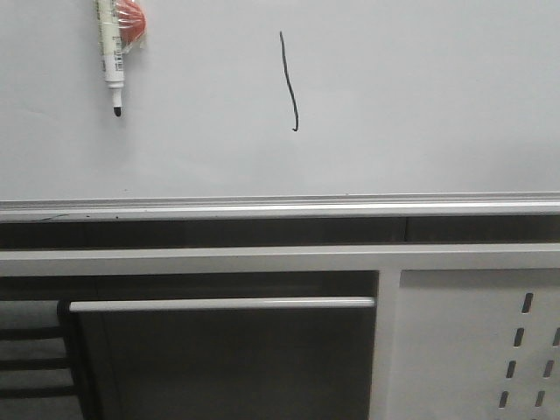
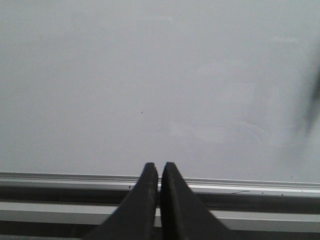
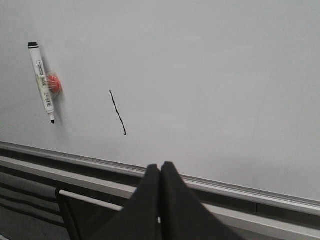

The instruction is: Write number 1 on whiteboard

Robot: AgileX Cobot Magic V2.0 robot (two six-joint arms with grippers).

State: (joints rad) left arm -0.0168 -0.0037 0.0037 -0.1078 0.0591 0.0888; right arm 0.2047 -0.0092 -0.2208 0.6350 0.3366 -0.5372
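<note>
A pale, glossy whiteboard [image 1: 420,96] fills the upper part of the front view, with a silver rail [image 1: 280,208] along its lower edge and a white slotted panel [image 1: 477,350] below to the right. The number 1 [image 1: 289,83] stands on the board as a thin black, slightly wavy stroke with a small hook at its foot, left of the board's middle and well above the rail. It looks complete, so the writing appears done. The marker [image 1: 109,52] hangs tip-down at the upper left, stuck to the board beside a red holder [image 1: 129,17], probably parked there to stay within reach. Both grippers sit back from the board with nothing held: the left gripper [image 2: 159,167] and the right gripper [image 3: 160,167] each have their fingers pressed together. Bare board lies open right of the stroke.
</note>
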